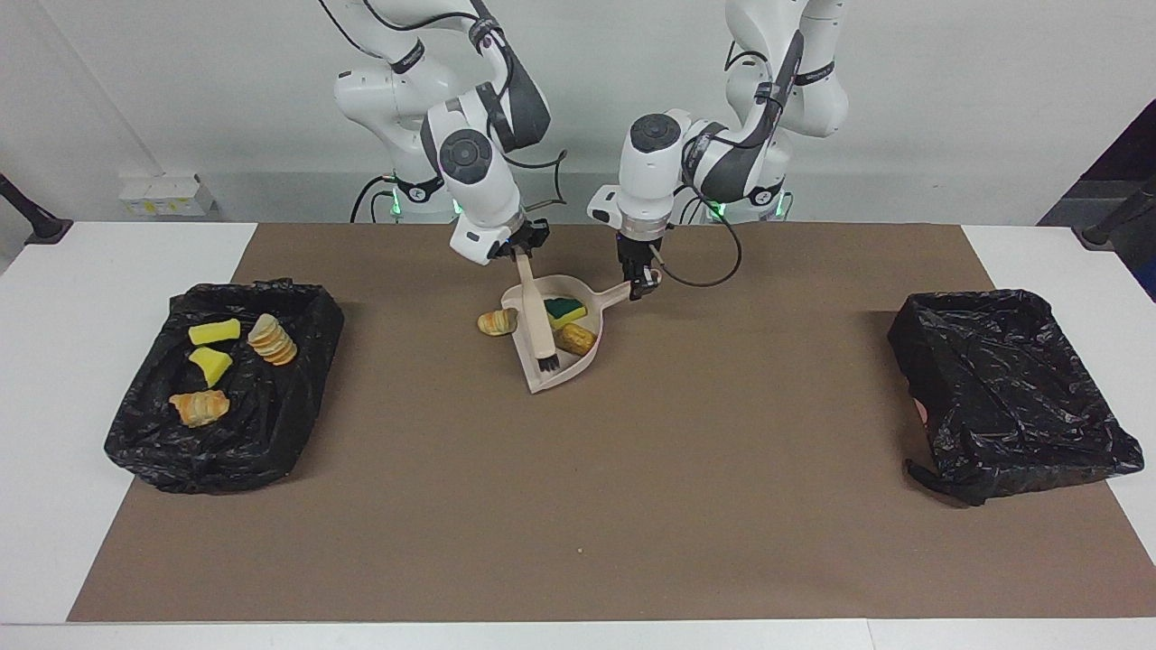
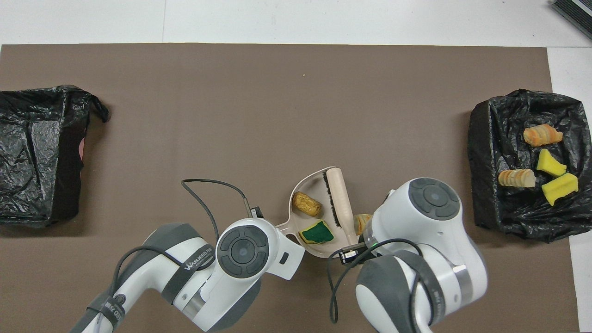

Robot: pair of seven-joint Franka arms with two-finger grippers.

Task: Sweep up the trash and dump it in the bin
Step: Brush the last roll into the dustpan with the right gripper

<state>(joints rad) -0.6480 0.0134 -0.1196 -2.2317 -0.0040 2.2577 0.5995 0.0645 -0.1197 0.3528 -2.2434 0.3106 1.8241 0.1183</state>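
Mid-sweep: right gripper (image 1: 522, 246) pinching brush (image 1: 538, 316) w/ bristles in dustpan (image 1: 578, 370), prob. to pen 2 bits (image 1: 575, 338), left gripper (image 1: 643, 282) clamped on pan handle to steady it, 1 roll (image 1: 498, 321) outside at pan's 9 o'clock, 4 bits (image 1: 210, 365) in bin (image 1: 298, 433).

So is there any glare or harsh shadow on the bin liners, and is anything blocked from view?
Facing view: both black bin liners glint faintly on their crinkles; shadows are soft. Overhead view: the arms' housings cover both end effectors, the dustpan's handle and part of one roll beside it.
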